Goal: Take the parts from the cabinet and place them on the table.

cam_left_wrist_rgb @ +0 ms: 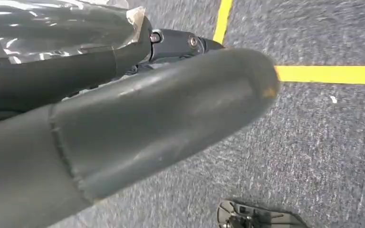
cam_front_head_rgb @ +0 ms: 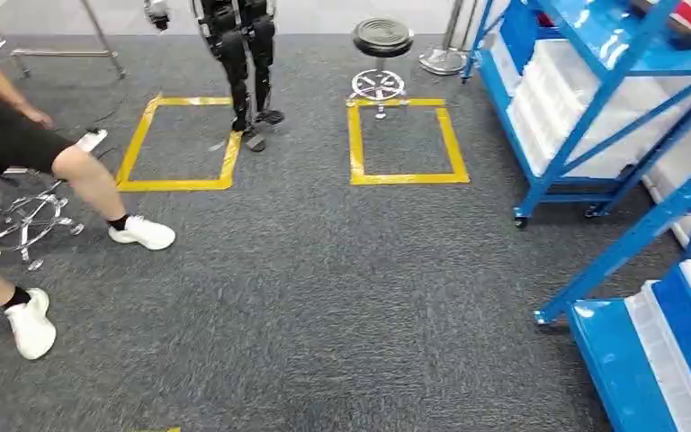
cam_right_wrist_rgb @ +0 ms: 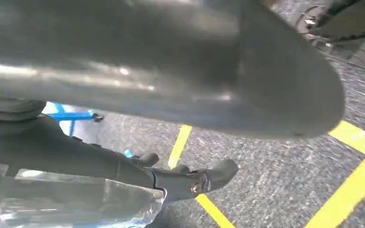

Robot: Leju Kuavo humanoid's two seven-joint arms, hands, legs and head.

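My left hand (cam_left_wrist_rgb: 123,133) has its thick grey thumb across the left wrist view, with dark fingers (cam_left_wrist_rgb: 180,45) beyond it. Clear crinkled plastic is wrapped round those fingers, and the hand holds no bag. My right hand (cam_right_wrist_rgb: 171,61) looks much the same in the right wrist view. Its dark fingers (cam_right_wrist_rgb: 185,183) are also wrapped in clear plastic. Both hands hang over grey carpet marked with yellow tape. Blue shelving (cam_front_head_rgb: 594,99) with white bins (cam_front_head_rgb: 585,135) stands at the right of the head view.
A second blue rack (cam_front_head_rgb: 621,360) sits close at the lower right. A seated person (cam_front_head_rgb: 18,144) stretches their legs in from the left beside a chrome chair base (cam_front_head_rgb: 22,225). Another dark robot (cam_front_head_rgb: 245,63) and a black stool (cam_front_head_rgb: 382,40) stand behind two yellow floor squares (cam_front_head_rgb: 180,184).
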